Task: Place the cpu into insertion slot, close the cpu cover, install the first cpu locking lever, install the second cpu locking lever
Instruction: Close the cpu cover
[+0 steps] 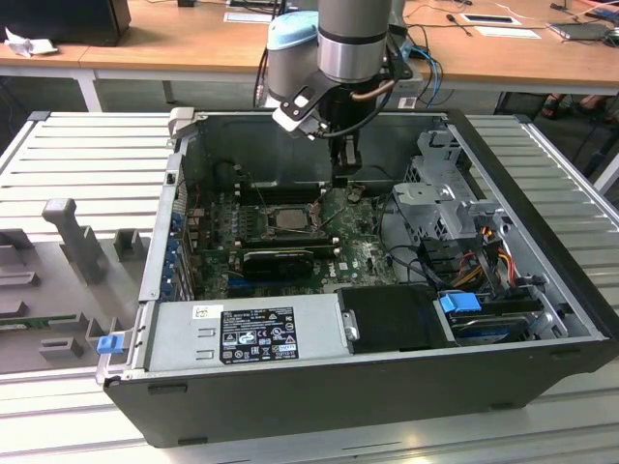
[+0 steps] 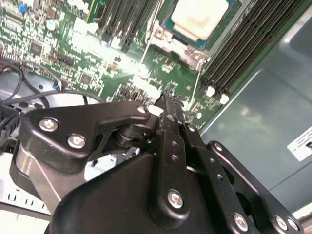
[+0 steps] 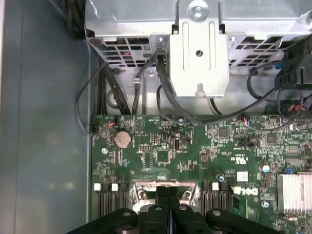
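Inside the open computer case (image 1: 387,387), which lies on its side on a ribbed metal worktop (image 1: 87,155), the green motherboard (image 1: 363,256) covers the floor. The cpu (image 2: 200,17) sits flat in the insertion slot (image 1: 314,220) near the board's middle, its pale metal top facing up. The cpu cover (image 2: 170,41) appears to lie down around its edges, though I cannot tell whether it is latched.

The case also holds a grey power supply (image 1: 242,333) along its near wall, a metal drive cage (image 1: 440,193) on the exterior view's right, and a bundle of coloured cables (image 1: 484,242) beside that cage. Long black memory slots (image 2: 239,44) run just beside the socket. A coin battery (image 3: 123,139) sits on the board near the cage.

The arm reaches down into the case. The gripper (image 1: 345,179) hangs low over the board, near the socket on the exterior view's right. Both wrist views show its fingers (image 3: 158,214) pressed together, with nothing visible between them.
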You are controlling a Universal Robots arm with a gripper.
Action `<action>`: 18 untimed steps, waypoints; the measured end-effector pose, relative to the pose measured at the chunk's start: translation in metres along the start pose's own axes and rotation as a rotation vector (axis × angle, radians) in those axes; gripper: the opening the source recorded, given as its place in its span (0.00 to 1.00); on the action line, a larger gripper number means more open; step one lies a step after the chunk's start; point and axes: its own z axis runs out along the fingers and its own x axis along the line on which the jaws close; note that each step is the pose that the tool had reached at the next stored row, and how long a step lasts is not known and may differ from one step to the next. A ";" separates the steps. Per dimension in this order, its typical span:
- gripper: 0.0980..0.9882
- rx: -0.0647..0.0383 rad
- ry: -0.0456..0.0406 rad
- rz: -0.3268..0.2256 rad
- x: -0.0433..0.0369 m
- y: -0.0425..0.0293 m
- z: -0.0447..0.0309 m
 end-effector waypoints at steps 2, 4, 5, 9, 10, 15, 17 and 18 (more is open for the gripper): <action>0.01 0.000 -0.0006 0.000 -0.0001 0.0020 0.0003; 0.01 0.000 -0.0003 0.000 -0.0001 0.0042 0.0013; 0.01 0.000 -0.0004 0.000 0.0000 0.0065 0.0026; 0.01 0.000 -0.0005 0.000 -0.0001 0.0128 0.0073; 0.01 0.001 -0.0005 0.000 -0.0002 0.0176 0.0090; 0.01 0.042 0.0005 0.001 -0.0006 0.0226 0.0234; 0.01 0.046 0.0007 0.001 -0.0006 0.0173 0.0232; 0.01 0.046 0.0007 0.001 -0.0007 0.0140 0.0230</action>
